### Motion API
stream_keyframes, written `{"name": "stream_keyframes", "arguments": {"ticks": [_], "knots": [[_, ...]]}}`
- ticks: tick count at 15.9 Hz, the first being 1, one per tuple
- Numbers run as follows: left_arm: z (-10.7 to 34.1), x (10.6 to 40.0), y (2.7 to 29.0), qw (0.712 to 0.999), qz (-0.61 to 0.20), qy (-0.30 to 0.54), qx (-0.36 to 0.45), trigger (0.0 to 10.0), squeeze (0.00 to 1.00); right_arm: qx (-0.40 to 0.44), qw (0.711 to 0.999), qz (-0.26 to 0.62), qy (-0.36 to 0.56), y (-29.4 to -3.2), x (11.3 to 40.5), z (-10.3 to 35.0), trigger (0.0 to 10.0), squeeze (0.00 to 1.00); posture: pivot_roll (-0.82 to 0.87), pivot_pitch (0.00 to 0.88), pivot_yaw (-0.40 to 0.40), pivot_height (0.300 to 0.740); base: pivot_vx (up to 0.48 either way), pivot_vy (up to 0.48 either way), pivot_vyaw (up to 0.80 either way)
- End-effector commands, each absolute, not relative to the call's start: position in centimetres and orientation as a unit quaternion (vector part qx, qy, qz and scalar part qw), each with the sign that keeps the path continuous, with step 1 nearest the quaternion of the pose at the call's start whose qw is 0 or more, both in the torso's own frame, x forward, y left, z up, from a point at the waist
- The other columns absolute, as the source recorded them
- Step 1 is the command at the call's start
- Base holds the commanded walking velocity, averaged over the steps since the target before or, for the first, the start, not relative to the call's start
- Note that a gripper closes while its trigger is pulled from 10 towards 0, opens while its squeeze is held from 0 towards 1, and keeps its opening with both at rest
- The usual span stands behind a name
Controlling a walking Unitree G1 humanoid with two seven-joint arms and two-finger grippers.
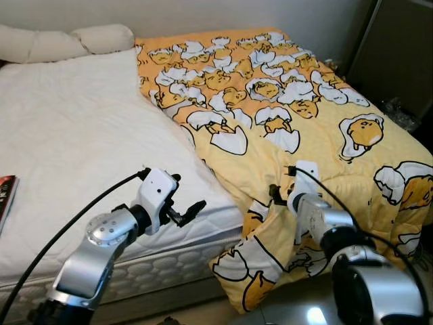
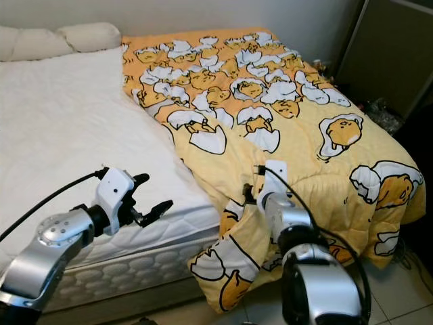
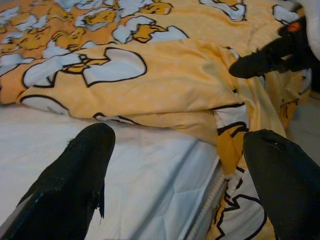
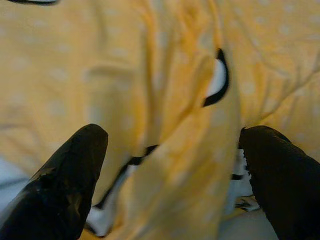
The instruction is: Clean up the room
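A yellow duvet printed with egg cartoons covers the right half of the bed, and its bunched corner hangs over the foot edge. The bare white mattress shows on the left half. My left gripper hovers open over the mattress's foot edge, just left of the duvet's border, with nothing between its fingers. My right gripper is pressed into the duvet's folded corner and stands open, a ridge of yellow fabric lying between its fingers. Its white wrist sits over the fold.
Two cream pillows lie at the head of the bed. A red book rests on the mattress's left edge. A dark cabinet stands right of the bed, with clutter at its foot. Tiled floor lies below the hanging duvet.
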State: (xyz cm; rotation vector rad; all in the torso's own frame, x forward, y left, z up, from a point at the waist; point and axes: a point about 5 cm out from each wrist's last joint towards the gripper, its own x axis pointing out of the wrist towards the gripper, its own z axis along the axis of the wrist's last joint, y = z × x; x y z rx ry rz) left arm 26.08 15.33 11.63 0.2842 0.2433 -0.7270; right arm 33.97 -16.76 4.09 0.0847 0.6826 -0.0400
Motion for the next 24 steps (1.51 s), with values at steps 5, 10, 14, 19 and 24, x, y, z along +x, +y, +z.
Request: {"name": "stream_keyframes", "arguments": {"ticks": [5,10,14,19,24], "knots": [[12.1,24.8,16.1,0.908,-0.369,0.135,0.147,10.0,0.00,0.083,0.938,-0.030,0.334,-16.8,34.3,4.1,0.0,0.00,0.06,0.000,0.031,0.740,0.000,0.000,0.00],[12.4,23.8,17.0,0.898,-0.379,0.157,0.159,10.0,0.00,0.096,0.934,-0.020,0.343,-16.8,33.9,3.7,0.0,0.00,0.10,0.014,0.051,0.740,0.000,0.000,0.00],[12.3,23.1,16.3,0.891,-0.397,0.163,0.150,10.0,0.00,0.077,0.935,-0.045,0.344,-17.9,33.7,3.5,0.0,0.00,0.09,0.029,0.048,0.740,0.000,0.000,0.00],[12.2,22.5,16.3,0.889,-0.401,0.172,0.142,10.0,0.00,0.071,0.937,-0.054,0.339,-18.2,33.7,3.6,3.3,0.00,0.09,0.037,0.035,0.740,0.000,0.000,0.00],[12.2,22.1,16.8,0.889,-0.397,0.180,0.142,10.0,0.00,0.091,0.937,-0.045,0.333,-17.6,34.1,3.9,10.0,1.00,0.10,0.066,0.036,0.740,0.000,0.000,0.00]]}}
